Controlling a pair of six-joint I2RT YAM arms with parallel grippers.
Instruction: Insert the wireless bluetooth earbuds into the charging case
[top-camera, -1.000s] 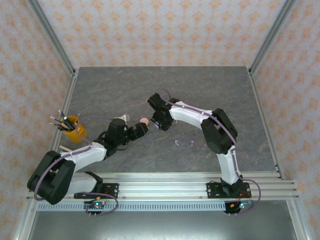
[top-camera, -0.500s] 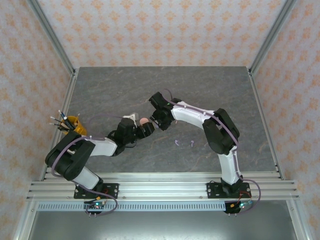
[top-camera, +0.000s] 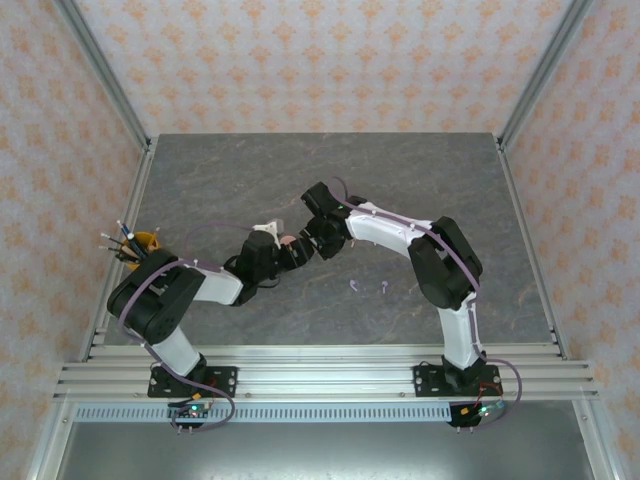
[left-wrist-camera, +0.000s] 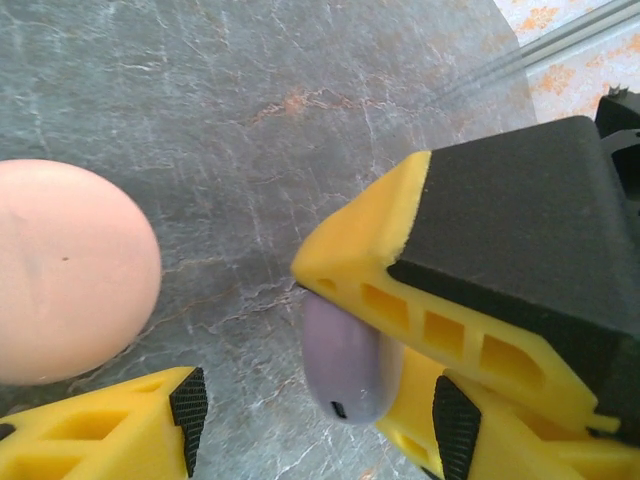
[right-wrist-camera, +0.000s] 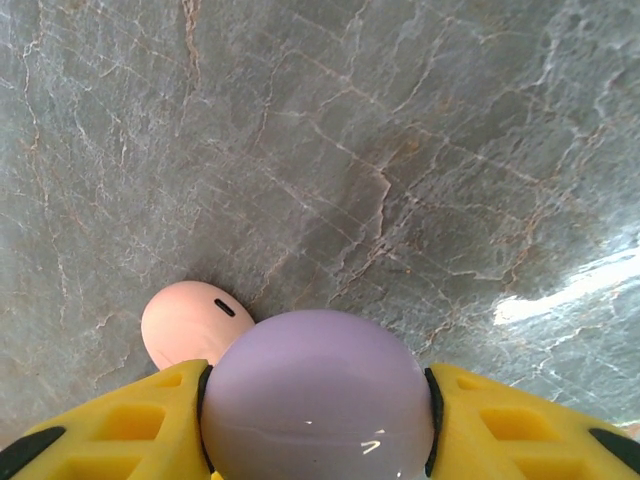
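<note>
Grey stone table (top-camera: 420, 180): right gripper (right-wrist-camera: 318, 378) clamps the lilac case (right-wrist-camera: 310, 420). The left gripper (left-wrist-camera: 318, 418), half-open, straddles it beside the pink case (left-wrist-camera: 70, 270). Two lilac earbuds (top-camera: 355, 287) lie a little apart. Recommend centring the left pads before closing.

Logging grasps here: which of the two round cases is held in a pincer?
The lilac case, clamped in the right pincer. The pink case lies on the table beside it, not gripped.
</note>
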